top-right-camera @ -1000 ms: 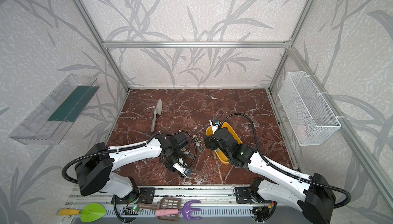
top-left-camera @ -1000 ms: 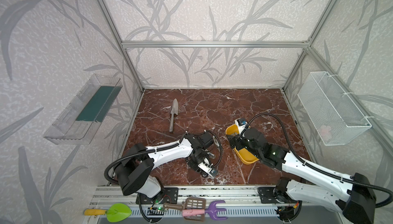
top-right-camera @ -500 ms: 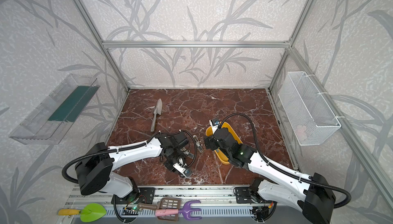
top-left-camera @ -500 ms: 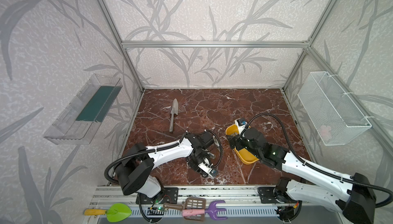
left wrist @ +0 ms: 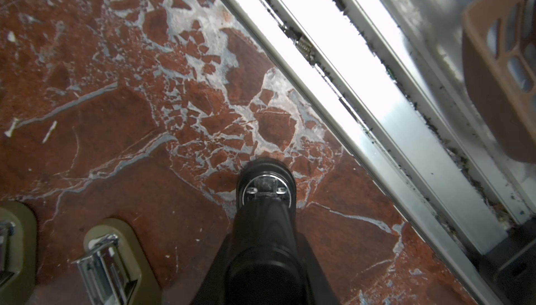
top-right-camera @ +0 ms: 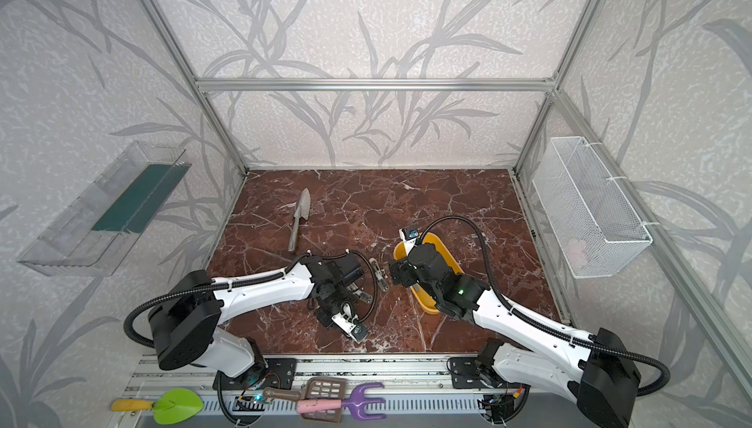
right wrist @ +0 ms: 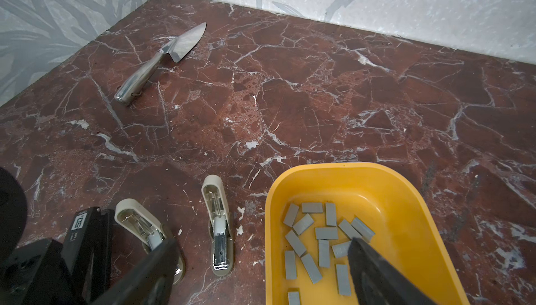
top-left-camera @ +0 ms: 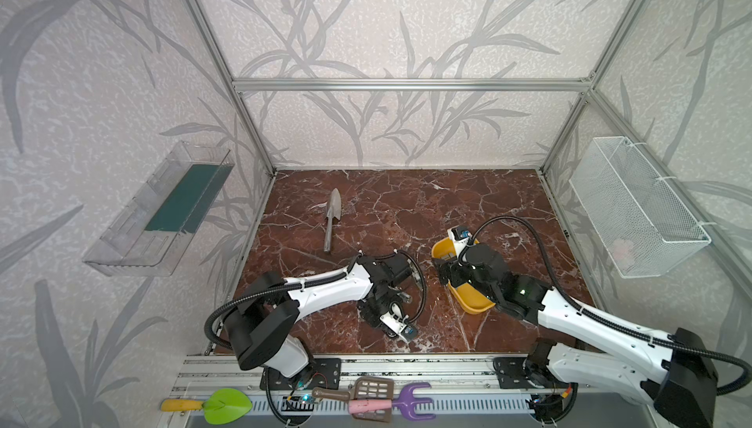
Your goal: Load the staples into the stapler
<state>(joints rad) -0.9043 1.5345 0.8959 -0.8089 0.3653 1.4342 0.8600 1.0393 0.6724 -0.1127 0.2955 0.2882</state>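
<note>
- marble floor [top-left-camera: 407, 202], room to move?
- back half open, only the trowel [top-left-camera: 331, 218] lying at left. front rail [left wrist: 348, 86] runs close past the stapler [left wrist: 264, 225] nose.
- left arm?
- low along the front, wrist turned toward the rail. left gripper [left wrist: 265, 248] clenched on the stapler's flanks.
- right arm?
- reaching in from the front corner. right gripper [right wrist: 261, 241] spread wide, one finger above the staples [right wrist: 319, 239] in the yellow tray [right wrist: 348, 167], one above a cream stapler [right wrist: 139, 222].
</note>
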